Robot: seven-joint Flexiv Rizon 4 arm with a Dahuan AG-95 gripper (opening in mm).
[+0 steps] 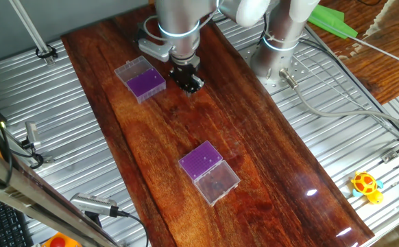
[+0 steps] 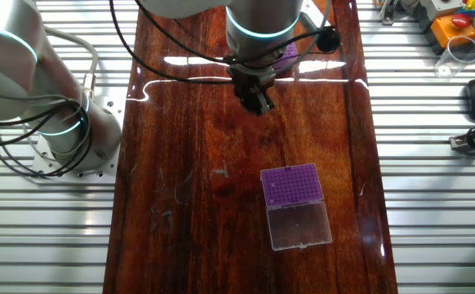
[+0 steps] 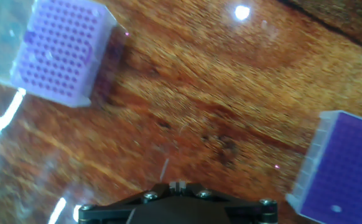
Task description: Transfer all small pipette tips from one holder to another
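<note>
Purple tip holders [image 1: 147,81] [image 1: 203,163] well apart on wooden table [image 1: 268,165]

No readable text anywhere, checked all three views. Purple pipette tip racks in clear plastic boxes [image 1: 210,170] [image 1: 141,79]: just hole grids, no label or brand showing. Silver robot arm [image 1: 177,24]: glowing ring only, no logo visible. Dark wooden tabletop [image 1: 254,137]: bare grain. Orange box with buttons [image 2: 454,20] at edge of other fixed view: too small to make out any markings. Hand view blurry, nothing legible there either.
</note>
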